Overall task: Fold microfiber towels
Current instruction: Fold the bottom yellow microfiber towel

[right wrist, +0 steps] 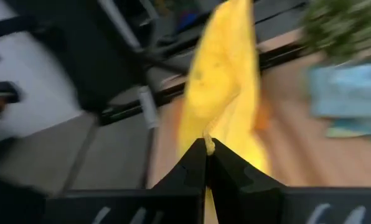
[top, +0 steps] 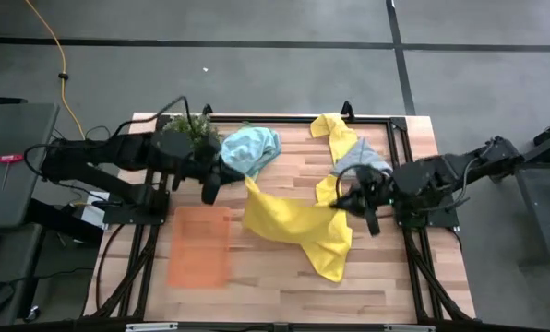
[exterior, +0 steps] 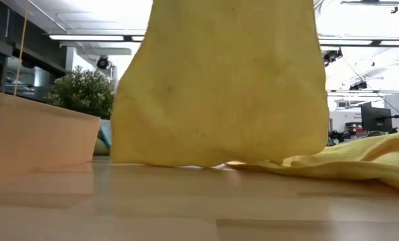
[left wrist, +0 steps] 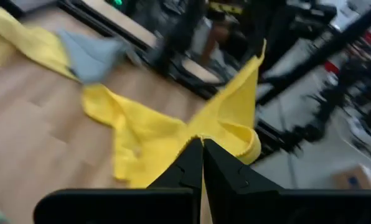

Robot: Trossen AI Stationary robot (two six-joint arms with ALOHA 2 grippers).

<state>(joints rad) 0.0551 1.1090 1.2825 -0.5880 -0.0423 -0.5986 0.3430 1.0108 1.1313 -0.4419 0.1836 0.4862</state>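
From my overhead feed, the wooden table of pale butcher-block planks fills the centre of the frame, edged by a black metal frame. Around it I see a grey floor crossed by dark lines, one running along the top and another slanting down at upper right. A yellow cable trails down the upper left. A grey side surface sits at the left edge. On my low feed, long ceiling light strips glow at upper left, and monitors and equipment stand at right.
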